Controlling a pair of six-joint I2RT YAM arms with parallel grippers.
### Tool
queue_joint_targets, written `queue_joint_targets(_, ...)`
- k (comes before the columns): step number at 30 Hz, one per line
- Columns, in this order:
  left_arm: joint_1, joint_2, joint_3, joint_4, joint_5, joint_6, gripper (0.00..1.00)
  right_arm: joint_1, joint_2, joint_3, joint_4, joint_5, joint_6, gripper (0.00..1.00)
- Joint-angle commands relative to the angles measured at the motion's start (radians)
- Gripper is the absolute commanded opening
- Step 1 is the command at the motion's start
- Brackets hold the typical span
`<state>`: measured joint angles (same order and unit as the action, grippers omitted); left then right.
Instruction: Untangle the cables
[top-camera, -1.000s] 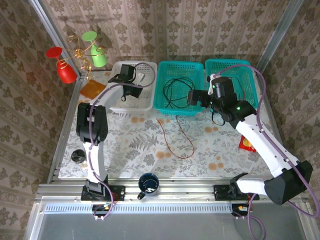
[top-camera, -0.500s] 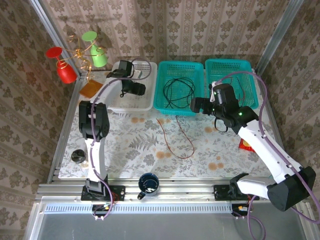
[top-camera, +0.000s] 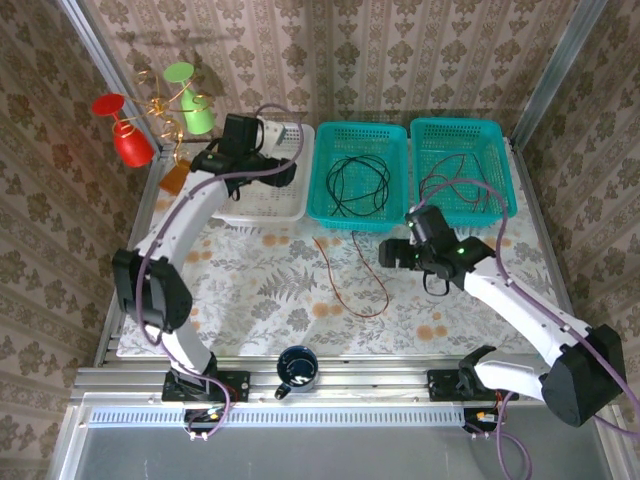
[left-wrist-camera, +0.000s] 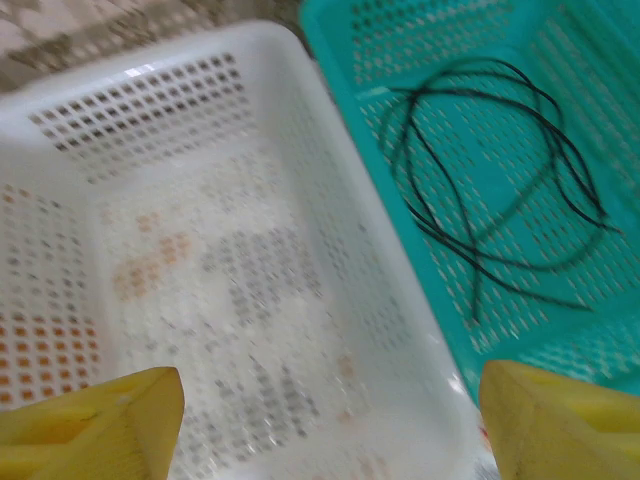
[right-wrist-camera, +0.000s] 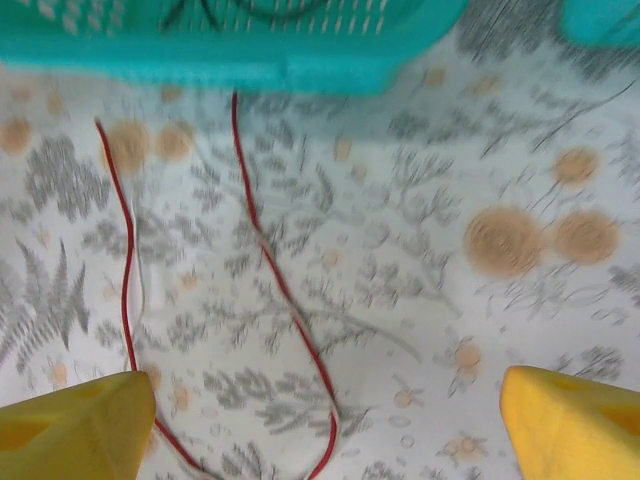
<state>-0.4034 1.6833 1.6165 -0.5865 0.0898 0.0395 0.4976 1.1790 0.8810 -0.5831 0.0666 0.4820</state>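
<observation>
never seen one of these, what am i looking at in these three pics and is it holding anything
These are two robot arms bolted at the table's near edge, each ending in a two-finger gripper. The overhead picture looks down on both; the other two come from cameras on the wrists, so the yellow wedges are fingertips. The left gripper hangs open over a white basket; the right gripper hangs open above a red cable lying on the table. A black cable sits in the middle teal basket. Neither holds anything.

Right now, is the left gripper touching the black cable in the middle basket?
Apart. Left wrist view: left gripper over the white basket, black cable clear in the teal basket.
</observation>
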Motion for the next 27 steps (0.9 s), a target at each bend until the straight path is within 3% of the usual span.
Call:
queue_joint_targets(1, -0.043, -0.085, -0.137, 0.003, 0.012, -0.05, 0.77, 0.06, 0.063, -0.033, 0.025, -0.009, 0.02, 0.84)
queue_joint_targets(7, -0.122, -0.246, -0.372, 0.063, 0.002, -0.152, 0.76, 0.12, 0.178, -0.029, 0.08, -0.046, -0.031, 0.69)
queue_joint_targets(15, -0.129, -0.407, -0.593, 0.137, 0.013, -0.297, 0.73, 0.255, 0.319, 0.034, 0.194, -0.081, -0.04, 0.55)
queue_joint_targets(20, -0.112, -0.475, -0.676, 0.156, 0.038, -0.35, 0.73, 0.302, 0.439, 0.115, 0.229, -0.094, -0.056, 0.4)
queue_joint_targets(27, -0.016, -0.583, -0.769, 0.176, 0.1, -0.417, 0.68, 0.308, 0.569, 0.182, 0.247, -0.132, -0.054, 0.29)
